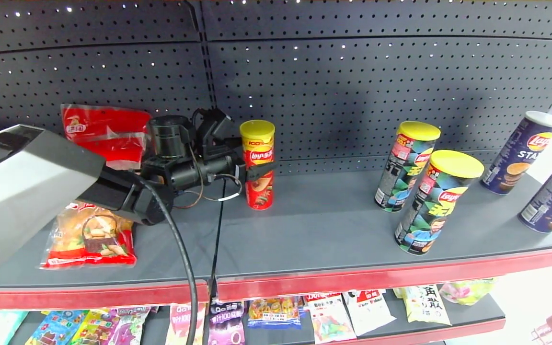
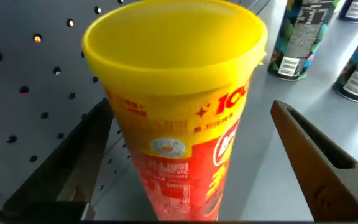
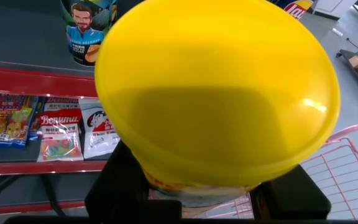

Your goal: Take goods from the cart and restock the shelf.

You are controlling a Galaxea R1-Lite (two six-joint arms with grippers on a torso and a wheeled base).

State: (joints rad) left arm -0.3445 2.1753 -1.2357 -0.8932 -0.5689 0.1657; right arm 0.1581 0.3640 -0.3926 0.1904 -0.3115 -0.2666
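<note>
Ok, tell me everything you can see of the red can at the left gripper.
The red can is a tall tube, cardboard by the look, with a red body, a yellow upper band and print, capped by a yellow plastic lid. It stands upright on the grey shelf, close to the pegboard behind. The left gripper has its jaws open on either side of it at mid-height. One jaw plainly stands apart; whether the other touches cannot be told.
</note>
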